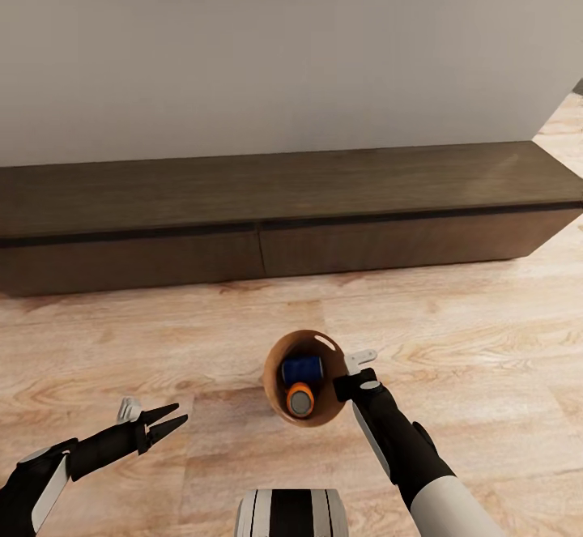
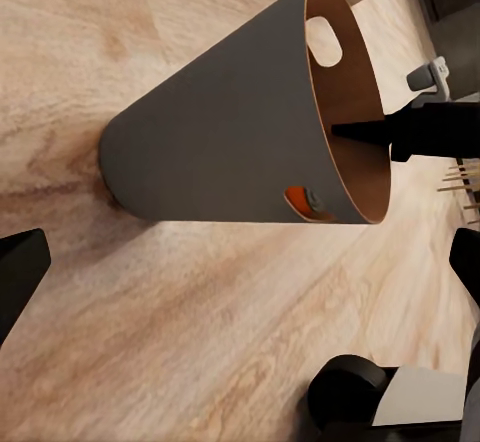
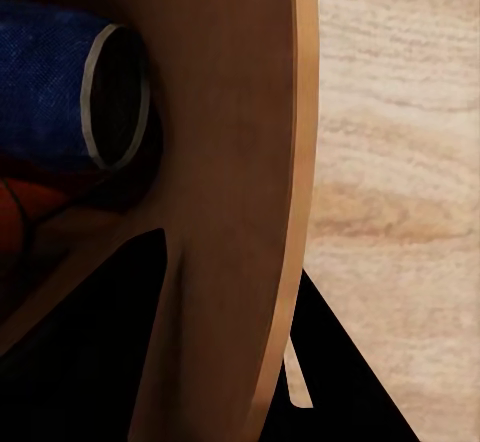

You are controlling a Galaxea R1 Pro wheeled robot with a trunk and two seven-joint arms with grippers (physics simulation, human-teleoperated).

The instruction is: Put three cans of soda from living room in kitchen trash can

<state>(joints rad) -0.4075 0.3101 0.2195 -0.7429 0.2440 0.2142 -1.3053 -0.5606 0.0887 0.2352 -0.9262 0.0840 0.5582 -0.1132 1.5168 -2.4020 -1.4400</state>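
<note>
The tash can (image 1: 276, 375), brown inside and tilted toward me, is over the pale wood floor in front of my trunk. A dark blue can of soda (image 1: 301, 369) and an orange can of soda (image 1: 300, 398) lie inside it. My right gripper (image 1: 349, 384) is shut on its rim, one finger inside and one outside, as the right wrist view shows at the wall (image 3: 230, 162) beside the blue can (image 3: 60, 92). My left gripper (image 1: 168, 422) hangs open and empty to the left. The left wrist view faces the bin's outer wall (image 2: 220, 132).
A long dark low cabinet (image 1: 275, 197) runs along the pale wall ahead. Wood plank floor (image 1: 453, 318) stretches between it and me and continues past the cabinet's right end. My own base (image 1: 291, 513) shows at the bottom edge.
</note>
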